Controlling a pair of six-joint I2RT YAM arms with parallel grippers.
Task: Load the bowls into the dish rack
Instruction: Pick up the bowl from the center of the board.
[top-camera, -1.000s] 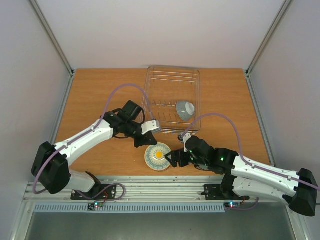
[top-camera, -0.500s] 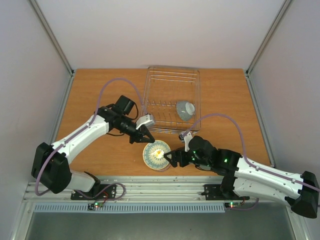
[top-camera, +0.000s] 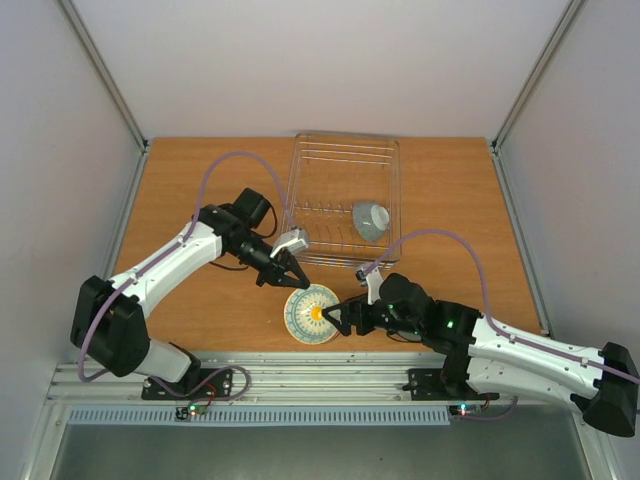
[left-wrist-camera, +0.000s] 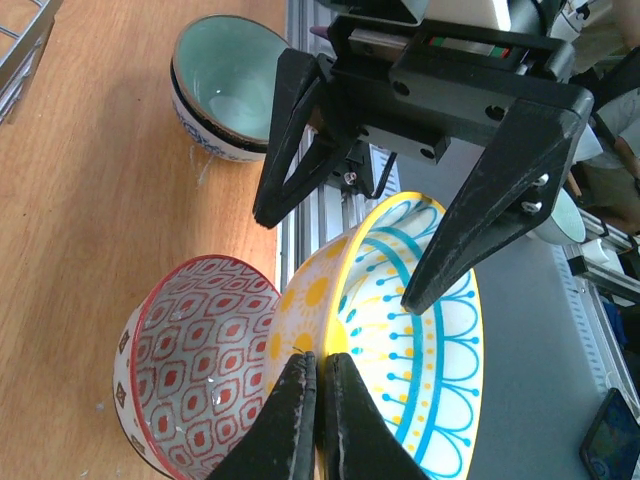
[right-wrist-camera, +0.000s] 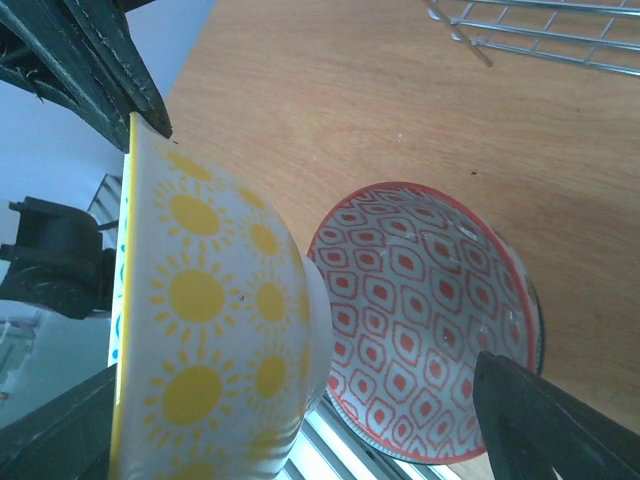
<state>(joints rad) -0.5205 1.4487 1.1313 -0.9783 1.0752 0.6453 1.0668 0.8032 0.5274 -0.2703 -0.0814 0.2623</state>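
A cream-yellow bowl with yellow suns and a blue pattern is tipped on its side near the table's front edge. My left gripper is shut on its rim. My right gripper is open, its fingers spread on either side of that bowl. A white bowl with red pattern sits on the table beneath the yellow one. A celadon green bowl is nested in a blue-patterned one. A grey-green bowl lies in the wire dish rack.
The rack stands at the back centre of the wooden table; its corner shows in the right wrist view. The metal rail runs along the front edge just in front of the bowls. Grey walls close both sides.
My left gripper has risen a little, still shut on the yellow bowl's rim. The right arm has edged left toward the bowl. The bowl now stands more tilted.
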